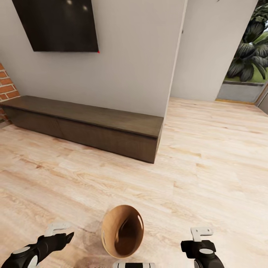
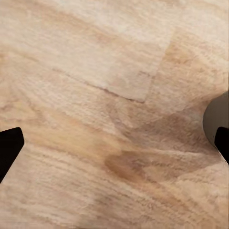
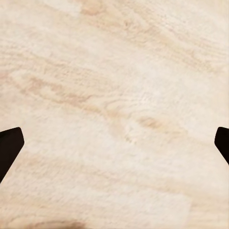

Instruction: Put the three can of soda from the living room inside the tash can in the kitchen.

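The brown wooden trash can (image 1: 123, 230) sits low between my two arms, tilted so its open mouth faces the head camera and its inside looks dark and empty. My left gripper (image 1: 63, 231) hangs to its left, open over the pale plank floor (image 2: 114, 143) with nothing between its fingers (image 2: 9, 148). To the right of the trash can, my right gripper (image 1: 201, 236) is open too, with bare floor (image 3: 114, 145) between its fingers (image 3: 9, 145). The soda cans are out of view.
A long dark bench (image 1: 85, 126) runs along the white wall under a wall TV (image 1: 59, 24). Red brick (image 1: 6, 87) shows at the far left. A wall corner (image 1: 173, 74) stands ahead, and plank floor leads past it to a glazed opening with plants (image 1: 249, 56).
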Controlling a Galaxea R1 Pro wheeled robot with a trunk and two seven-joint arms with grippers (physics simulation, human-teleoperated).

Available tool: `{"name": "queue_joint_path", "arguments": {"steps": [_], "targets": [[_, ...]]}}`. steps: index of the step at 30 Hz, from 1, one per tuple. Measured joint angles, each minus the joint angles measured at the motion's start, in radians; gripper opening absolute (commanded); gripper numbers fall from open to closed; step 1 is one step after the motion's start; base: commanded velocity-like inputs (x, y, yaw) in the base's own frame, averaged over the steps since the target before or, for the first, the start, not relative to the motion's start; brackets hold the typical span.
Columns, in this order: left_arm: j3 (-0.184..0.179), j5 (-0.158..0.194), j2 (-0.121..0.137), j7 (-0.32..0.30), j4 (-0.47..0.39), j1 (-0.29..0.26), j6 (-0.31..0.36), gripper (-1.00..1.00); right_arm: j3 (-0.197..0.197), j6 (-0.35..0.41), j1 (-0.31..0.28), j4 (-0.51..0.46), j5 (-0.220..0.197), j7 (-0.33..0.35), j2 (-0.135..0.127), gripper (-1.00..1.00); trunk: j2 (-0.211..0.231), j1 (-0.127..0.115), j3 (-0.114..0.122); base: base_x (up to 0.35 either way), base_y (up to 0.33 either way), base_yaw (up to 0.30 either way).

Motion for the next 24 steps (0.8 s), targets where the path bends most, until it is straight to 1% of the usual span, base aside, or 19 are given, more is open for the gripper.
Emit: {"name": "queue_joint_path", "arguments": {"steps": [5,9,10,13,24], "targets": [[0.000,0.000,0.012,0.000,-0.001,0.000,-0.036,1.00,-0.002,0.000,0.000,0.000,0.001,0.000,-0.002,1.00,0.000,0.000,-0.008,0.000,0.000,0.079],[0.001,-0.001,0.035,0.000,-0.002,0.000,-0.046,1.00,-0.003,0.000,0.000,-0.002,0.002,-0.002,-0.002,1.00,0.000,0.000,-0.014,0.000,0.000,0.079],[0.001,0.000,0.038,0.000,-0.002,0.000,-0.046,1.00,-0.003,-0.001,0.000,-0.003,0.002,-0.002,-0.003,1.00,0.000,0.000,-0.016,0.000,0.000,0.079],[0.001,0.000,0.042,-0.002,-0.002,0.000,-0.047,1.00,-0.003,-0.001,0.000,-0.007,0.003,-0.003,-0.005,1.00,0.000,0.000,-0.021,0.000,0.000,0.079],[0.001,-0.001,0.043,-0.002,0.000,0.000,-0.047,1.00,-0.003,-0.002,0.000,-0.009,0.004,-0.003,-0.008,1.00,0.000,0.000,-0.039,0.000,0.000,0.079]]}}
